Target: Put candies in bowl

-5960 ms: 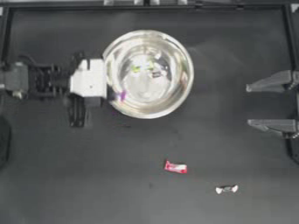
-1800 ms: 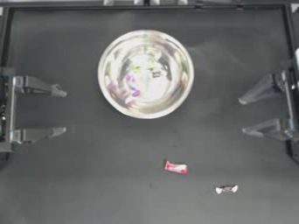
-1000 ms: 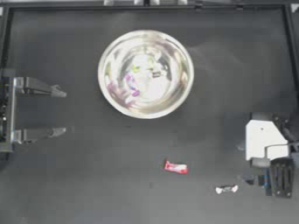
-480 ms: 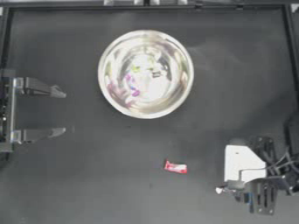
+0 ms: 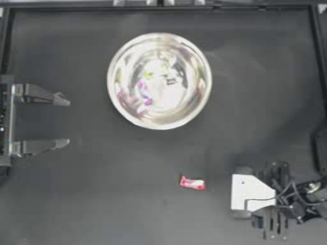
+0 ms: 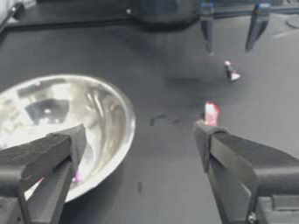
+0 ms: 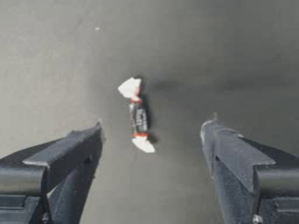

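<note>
The shiny metal bowl stands at the table's far middle, holding green, purple and silvery candies. On the table in front of it lies a red-pink candy. My right gripper hangs open at the front right, straight over a silvery-white candy. That candy lies between the jaws untouched, and the arm hides it from above. At the left edge my left gripper is parked and open.
A raised dark frame borders the table on the far, left and right sides. The left wrist view looks past the bowl rim to the right gripper above the silvery-white candy.
The left arm drew back from the bowl's rim to the left edge. The right arm left its parked spot at the right edge, moving to the front right and then left over the silvery-white candy.
</note>
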`<state>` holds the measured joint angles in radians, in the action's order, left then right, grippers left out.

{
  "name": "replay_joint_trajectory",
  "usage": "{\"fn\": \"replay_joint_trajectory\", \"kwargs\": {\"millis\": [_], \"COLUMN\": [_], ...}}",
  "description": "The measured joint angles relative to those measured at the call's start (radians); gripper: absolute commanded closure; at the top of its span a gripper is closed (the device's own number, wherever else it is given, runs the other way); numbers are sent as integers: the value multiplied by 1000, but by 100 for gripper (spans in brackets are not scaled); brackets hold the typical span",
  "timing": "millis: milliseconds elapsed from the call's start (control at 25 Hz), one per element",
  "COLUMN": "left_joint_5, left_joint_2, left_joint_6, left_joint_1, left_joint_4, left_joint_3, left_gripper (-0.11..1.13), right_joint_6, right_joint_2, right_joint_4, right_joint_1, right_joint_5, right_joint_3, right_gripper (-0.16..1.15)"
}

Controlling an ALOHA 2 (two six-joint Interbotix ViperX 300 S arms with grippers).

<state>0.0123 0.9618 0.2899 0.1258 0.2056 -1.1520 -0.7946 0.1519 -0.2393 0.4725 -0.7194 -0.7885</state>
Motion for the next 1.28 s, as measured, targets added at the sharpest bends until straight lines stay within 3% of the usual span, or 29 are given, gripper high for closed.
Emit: {"fn": "replay_joint_trajectory", "kwargs": {"millis": [840, 960, 1200, 1280], "left_joint_5": [0, 2, 2, 3], "left_joint_2": [0, 0, 0, 2], "left_joint_6": [0, 0, 0, 0], "left_joint_1": [0, 0, 0, 0], "left_joint_4": [21, 29, 43, 43], "left_joint_3": [-5, -9, -15, -14], "left_gripper": [0, 0, 0, 0], "right_joint_6": [-15, -15, -5, 0], "right_joint_2": [-146, -155, -160, -161], "right_joint_4": [-11, -11, -2, 3], "right_joint_1": [0, -2, -2, -2], "right_joint_5": [63, 63, 63, 64], "right_joint_3": [6, 15, 20, 20], "right_gripper": [3, 12, 49, 51]}}
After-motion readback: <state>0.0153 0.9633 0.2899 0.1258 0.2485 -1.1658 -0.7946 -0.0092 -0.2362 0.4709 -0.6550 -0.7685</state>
